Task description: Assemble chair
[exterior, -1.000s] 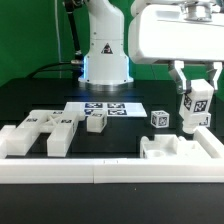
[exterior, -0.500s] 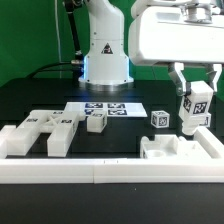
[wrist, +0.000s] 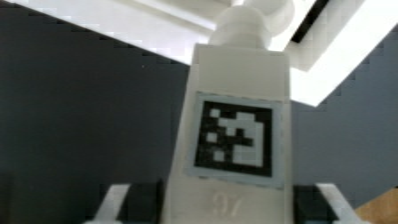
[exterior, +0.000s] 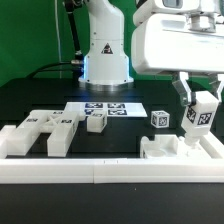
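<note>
Black tabletop (exterior: 30,100) fills the scene, with a green curtain (exterior: 30,40) behind it. The arm's white base (exterior: 105,55) stands just behind the marker board (exterior: 105,108), which lies flat near the middle. Well off to the exterior view's right of that board, the gripper (exterior: 200,104) hangs over the table with its two fingers pinching a white bar (exterior: 204,120) between them. The bar hangs nearly upright, leaning a little, with a black-and-white tag on its outward face. In the wrist view the same tag sits in the middle of the bar's face, and the bar's far end is blurred. Below the bar, in front of the board and to the exterior view's right, sits a notched block (exterior: 170,148); whether the bar's lower end touches it cannot be told. Between the board and the bar stands a small tagged cube (exterior: 160,119), apart from both. A small block (exterior: 95,123) lies just in front of the board, and a cluster of notched pieces (exterior: 45,130) lies in front of the board toward the exterior view's left. A long plain rail (exterior: 100,172) runs along the front, farthest from the board.
</note>
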`<state>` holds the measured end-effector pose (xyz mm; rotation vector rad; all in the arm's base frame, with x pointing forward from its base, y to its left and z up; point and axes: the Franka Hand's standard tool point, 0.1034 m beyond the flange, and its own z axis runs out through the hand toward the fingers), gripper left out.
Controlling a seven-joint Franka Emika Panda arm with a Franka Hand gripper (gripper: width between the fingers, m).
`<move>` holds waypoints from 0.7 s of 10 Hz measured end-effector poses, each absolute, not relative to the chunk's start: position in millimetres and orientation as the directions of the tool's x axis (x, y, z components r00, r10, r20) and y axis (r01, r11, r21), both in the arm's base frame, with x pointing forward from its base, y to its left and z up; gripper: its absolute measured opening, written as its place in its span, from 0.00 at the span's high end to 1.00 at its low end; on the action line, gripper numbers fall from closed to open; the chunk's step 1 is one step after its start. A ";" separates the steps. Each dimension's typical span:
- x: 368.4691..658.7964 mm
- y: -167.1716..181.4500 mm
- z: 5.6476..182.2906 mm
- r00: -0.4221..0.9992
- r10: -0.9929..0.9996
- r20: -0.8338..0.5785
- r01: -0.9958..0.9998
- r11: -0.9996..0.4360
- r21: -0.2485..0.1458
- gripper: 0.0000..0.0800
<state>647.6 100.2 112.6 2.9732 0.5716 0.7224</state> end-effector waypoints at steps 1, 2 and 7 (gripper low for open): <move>651.5 97.4 116.7 0.784 0.366 0.501 0.345 -0.928 0.138 0.62; 646.9 96.1 114.6 0.767 0.364 0.529 0.340 -0.929 0.146 0.62; 644.4 110.3 114.9 0.761 0.377 0.528 0.359 -0.923 0.141 0.62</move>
